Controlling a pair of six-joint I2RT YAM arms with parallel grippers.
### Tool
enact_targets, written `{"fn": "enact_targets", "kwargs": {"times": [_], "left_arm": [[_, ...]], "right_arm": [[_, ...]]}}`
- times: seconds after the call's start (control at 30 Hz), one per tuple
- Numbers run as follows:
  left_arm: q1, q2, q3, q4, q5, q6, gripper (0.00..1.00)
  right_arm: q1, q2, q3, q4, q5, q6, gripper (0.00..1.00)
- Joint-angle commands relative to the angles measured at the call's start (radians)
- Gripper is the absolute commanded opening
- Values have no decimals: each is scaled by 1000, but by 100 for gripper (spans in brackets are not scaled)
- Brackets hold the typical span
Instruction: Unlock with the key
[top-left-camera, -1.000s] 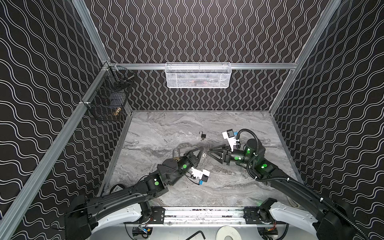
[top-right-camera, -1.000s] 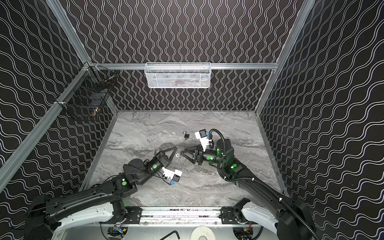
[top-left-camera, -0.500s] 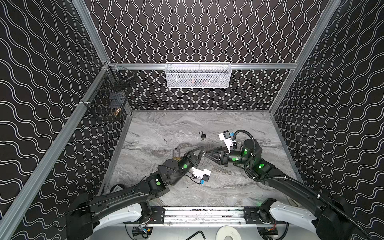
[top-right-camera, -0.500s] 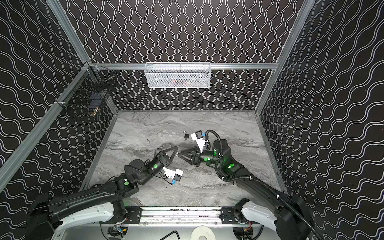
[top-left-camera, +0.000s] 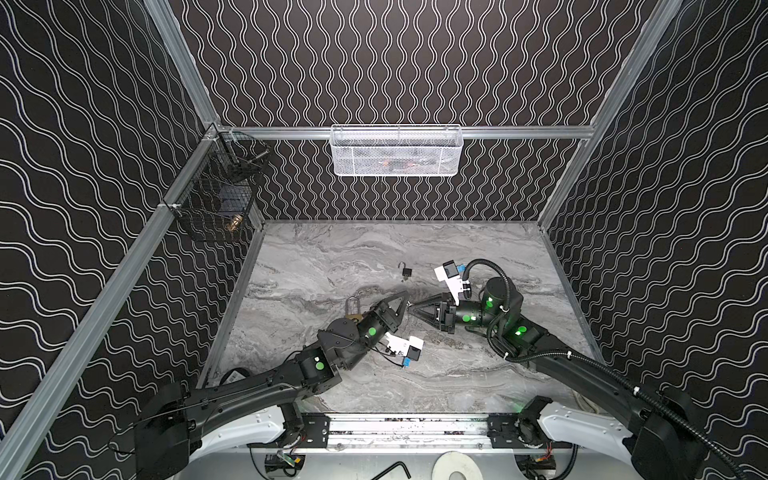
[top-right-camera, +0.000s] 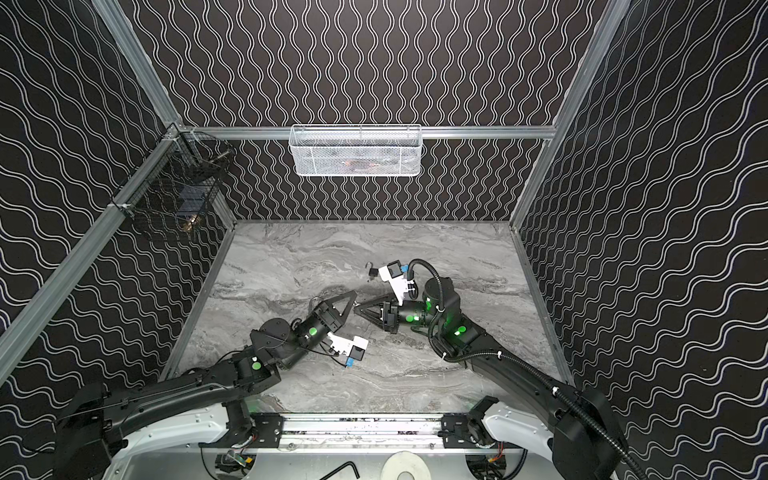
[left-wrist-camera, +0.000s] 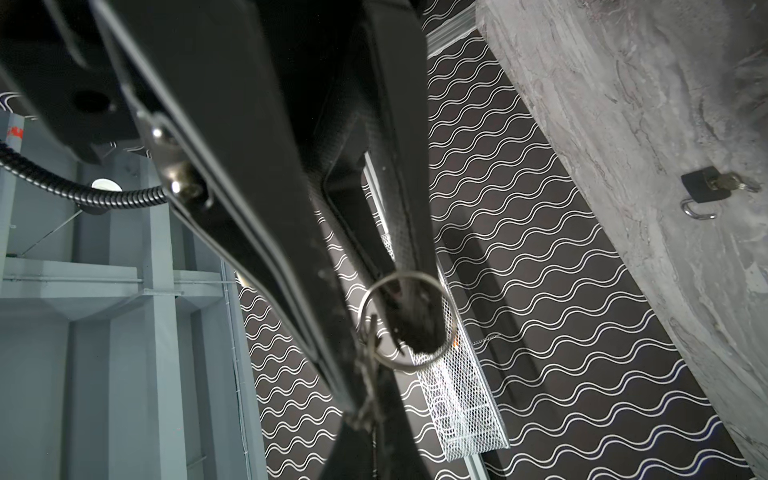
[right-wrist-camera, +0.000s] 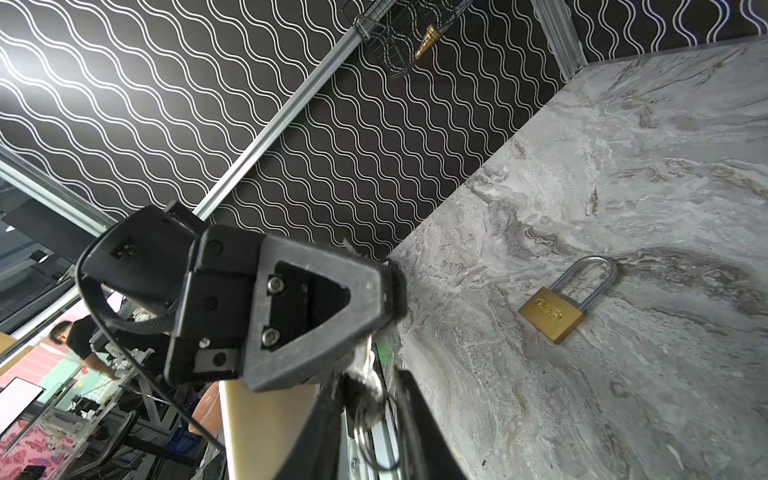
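- The table (top-left-camera: 374, 249) is grey marbled stone, walled in by black paper with white wavy lines. A white mesh basket (top-left-camera: 395, 151) hangs on the back rail and a black wire basket (top-left-camera: 216, 199) in the left corner.
- The brass padlock (right-wrist-camera: 552, 316) lies flat on the table. Its long axis runs roughly front to back, with the shackle toward the back wall.
- The left claw (top-left-camera: 404, 297) is pressed together, pinching a key at its tips.
- The keys (left-wrist-camera: 370, 374) are blurred. They trail from the left claw's tips to the ring, which is at the far end by the right claw's fingers.
- The right claw meets the left tip to tip, with a finger on either side of the keys. I cannot tell whether it is clamped on them.
- The brass padlock sits to the left of both claw tips, apart from them, just beside the left arm's wrist.
- A small black padlock (top-left-camera: 406, 272), its shackle open, lies farther back.
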Motion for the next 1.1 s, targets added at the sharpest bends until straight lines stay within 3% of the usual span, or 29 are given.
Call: {"fn": "enact_targets", "kwargs": {"times": [0.0,0.13,0.37,0.43,0.47,0.5,0.7,0.83,0.93,1.03,1.07], "left_arm": [[0,5,1,89,-18,-12,0],[-1,8,1,95,-21,-11,0],[-1,7,1,96,-26,-15,0],[-1,5,1,96,-27,-23,23],[-1,3,0,99,-26,-30,45],[-1,-2,0,96,-24,-41,97],[-1,-90,-31,-15,20,-145,99],[-7,-234,-42,-303,70,-311,99],[-7,-360,-24,-552,173,-496,99],[-6,-377,15,-577,108,-792,99],[-6,-360,52,-602,60,-961,99]], "right_arm": [[4,-2,2,2,-5,-2,16],[3,-8,0,-12,4,-8,19],[3,-12,3,-16,9,-8,0],[3,-14,0,-10,13,-3,0],[3,-18,-2,-9,21,-3,0],[3,-23,-3,-12,32,-4,0],[-13,-75,-12,-68,199,-33,0],[-101,-77,-10,-55,209,-52,0],[-159,-63,-16,-29,196,-69,0],[-190,-51,-36,-9,179,-112,0],[-193,-56,-60,11,184,-130,0]]}}
